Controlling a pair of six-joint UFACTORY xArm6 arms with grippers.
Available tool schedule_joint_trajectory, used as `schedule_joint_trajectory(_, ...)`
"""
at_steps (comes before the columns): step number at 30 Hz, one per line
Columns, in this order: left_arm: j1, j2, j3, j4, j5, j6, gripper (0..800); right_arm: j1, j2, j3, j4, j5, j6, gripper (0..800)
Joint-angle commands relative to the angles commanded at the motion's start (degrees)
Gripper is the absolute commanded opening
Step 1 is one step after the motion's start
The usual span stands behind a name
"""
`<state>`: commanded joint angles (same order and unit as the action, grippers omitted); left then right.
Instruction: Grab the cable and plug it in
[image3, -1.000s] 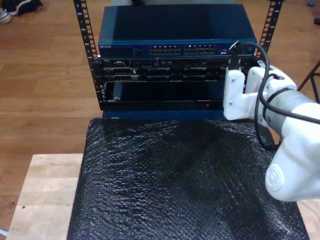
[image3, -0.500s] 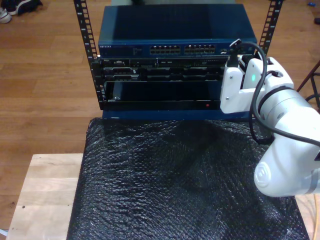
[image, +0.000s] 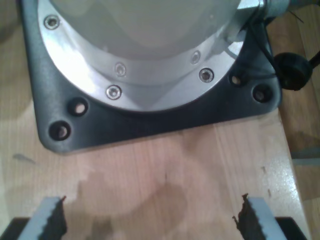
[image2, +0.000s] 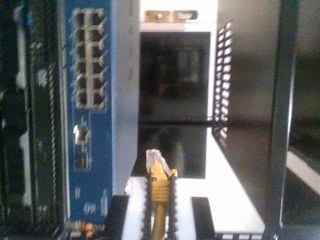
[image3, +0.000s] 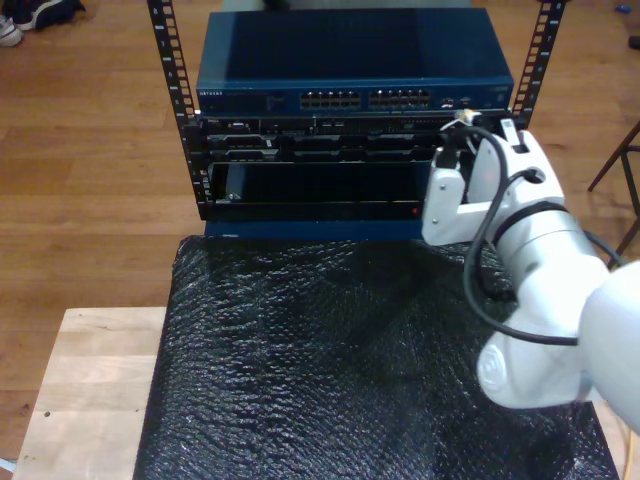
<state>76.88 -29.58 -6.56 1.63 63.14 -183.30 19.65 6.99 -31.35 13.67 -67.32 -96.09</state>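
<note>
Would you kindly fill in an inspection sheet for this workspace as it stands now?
Surface: black textured mat over a wooden table.
Job's things: yellow cable, clear plug forward, facing the blue switch.
Clutter: nothing seen.
Grippers: my second gripper shut on the cable; my first gripper open over bare wood by a black base plate.
Cables: black arm cable looped on the white arm.
Surroundings: wooden floor.

Exterior view looks down at the blue switch (image3: 350, 75); second wrist view faces its ports close.
</note>
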Motion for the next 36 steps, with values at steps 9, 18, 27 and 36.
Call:
schedule_joint_trajectory(9,0.09,0.00,0.00,0.00,0.00,0.00,800,0.44,8.44,-8.79,0.97,-4.57,0.00,0)
schedule_joint_trajectory(18,0.09,0.00,0.00,0.00,0.00,0.09,800,0.44,12.75,-12.48,3.96,-7.82,0.09,0)
schedule_joint_trajectory(27,0.09,0.00,0.00,0.00,0.00,0.00,800,0.70,14.86,-12.48,8.18,-10.20,0.00,0)
schedule_joint_trajectory(36,0.09,0.00,0.00,0.00,0.00,0.00,800,2.46,18.55,-13.80,10.46,-12.84,0.26,0)
